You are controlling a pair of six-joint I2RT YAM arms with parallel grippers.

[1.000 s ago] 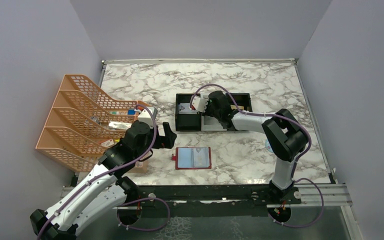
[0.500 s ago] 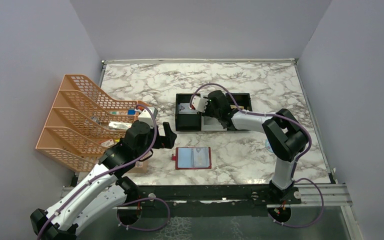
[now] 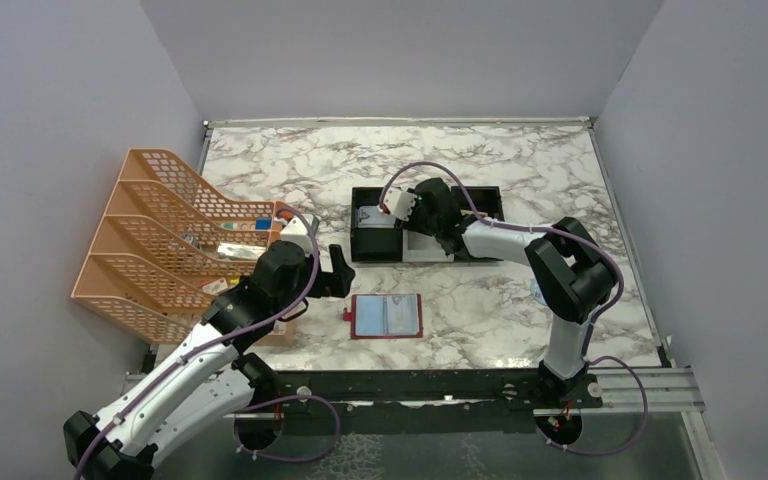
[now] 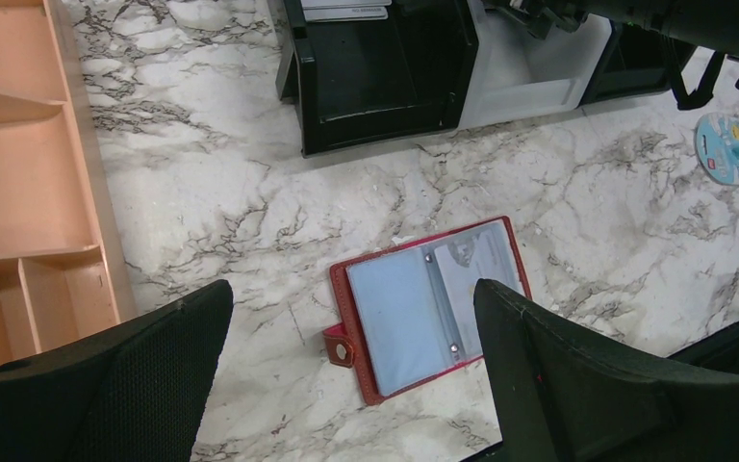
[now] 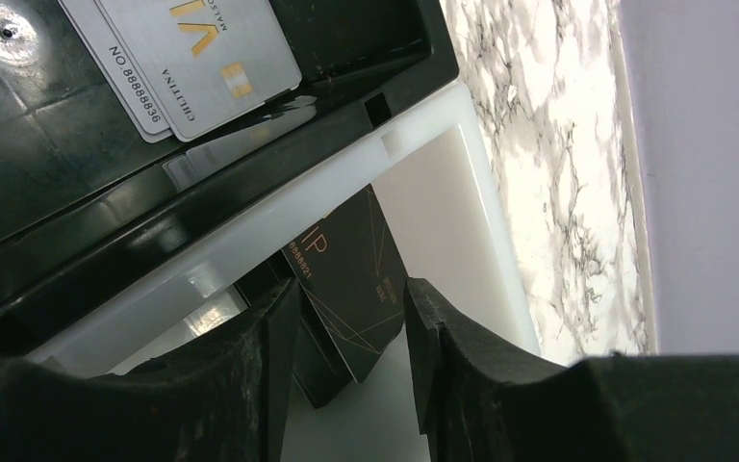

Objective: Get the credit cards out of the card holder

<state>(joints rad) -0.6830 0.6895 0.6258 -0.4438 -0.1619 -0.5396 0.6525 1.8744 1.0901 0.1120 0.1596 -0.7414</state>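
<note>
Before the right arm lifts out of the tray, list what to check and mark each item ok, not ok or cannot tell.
1. Right fingers open: ok.
2. Black card lying in the white compartment: ok.
3. Silvery cards in the black compartment: ok.
4. Card holder lying open on the table: ok.
5. Card holder emptied: cannot tell; its right panel shows pale print.
6. Left fingers open and holding nothing: ok.
</note>
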